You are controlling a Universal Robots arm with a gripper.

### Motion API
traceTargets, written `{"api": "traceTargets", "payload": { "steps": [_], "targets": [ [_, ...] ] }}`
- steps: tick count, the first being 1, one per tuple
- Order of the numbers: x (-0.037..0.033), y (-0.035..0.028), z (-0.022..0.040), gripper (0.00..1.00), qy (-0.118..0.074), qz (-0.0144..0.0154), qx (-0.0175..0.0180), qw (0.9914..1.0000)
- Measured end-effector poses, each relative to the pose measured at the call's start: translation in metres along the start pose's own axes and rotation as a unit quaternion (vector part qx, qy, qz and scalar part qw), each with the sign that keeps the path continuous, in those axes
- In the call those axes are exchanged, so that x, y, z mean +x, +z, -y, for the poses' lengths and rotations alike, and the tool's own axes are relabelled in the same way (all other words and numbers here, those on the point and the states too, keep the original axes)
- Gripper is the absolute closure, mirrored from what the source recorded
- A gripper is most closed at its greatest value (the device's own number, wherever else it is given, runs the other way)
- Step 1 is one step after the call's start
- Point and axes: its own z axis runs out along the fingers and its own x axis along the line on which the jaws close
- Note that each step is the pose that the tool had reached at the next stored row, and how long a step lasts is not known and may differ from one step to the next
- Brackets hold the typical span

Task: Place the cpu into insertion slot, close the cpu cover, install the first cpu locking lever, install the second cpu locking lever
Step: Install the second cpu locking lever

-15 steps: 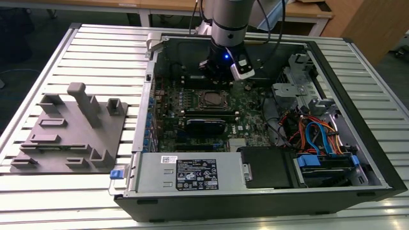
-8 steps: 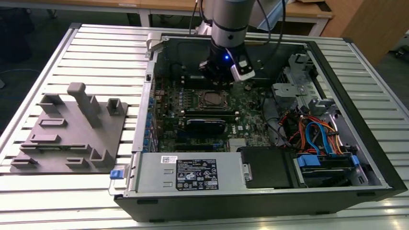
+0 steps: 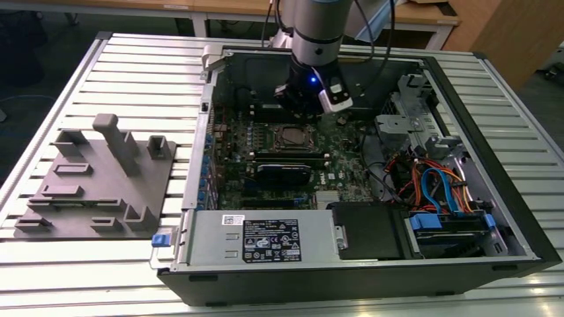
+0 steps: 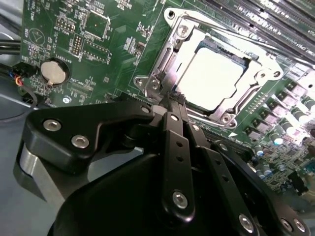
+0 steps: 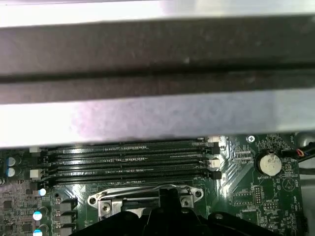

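Note:
The cpu (image 4: pixel 215 76), a pale silver square, lies in the insertion slot (image 4: pixel 225 118) on the green board. The cpu cover (image 4: pixel 183 46), a grey metal frame, lies flat around the chip. My gripper (image 4: pixel 171 101) hovers at one corner of the socket, its black fingers (image 4: pixel 173 147) drawn together with nothing visible between them. A thin metal lever runs along the socket side beside the tips; whether it is latched I cannot tell. In the exterior view the gripper (image 3: pixel 298 105) hangs just behind the cpu (image 3: pixel 286 136) inside the open computer case (image 3: pixel 493 218).
Long black memory slots (image 5: pixel 128 160) run beside the socket, and a coin battery (image 4: pixel 53 71) sits on the board. The case wall (image 5: pixel 157 49) stands close behind. A grey fixture block (image 3: pixel 97 178) rests at the exterior view's left. Drive parts (image 3: pixel 264 239) and cables (image 3: pixel 436 185) crowd the right side of the case.

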Motion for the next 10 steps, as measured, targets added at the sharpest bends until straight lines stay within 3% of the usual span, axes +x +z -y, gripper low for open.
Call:
{"api": "traceTargets", "payload": {
  "steps": [7,8,9,10],
  "targets": [
    [-0.0002,-0.0105,-0.001,0.9,0.0,0.0003,0.0035,0.99999],
    [-0.0002,-0.0106,-0.001,0.9,0.0,0.0006,0.0067,0.99998],
    [-0.0002,-0.0108,-0.001,0.9,0.0,0.0011,0.0133,0.99991],
    [-0.0002,-0.0109,-0.0009,0.9,-0.001,0.0017,0.0221,0.99975]
  ]
}}
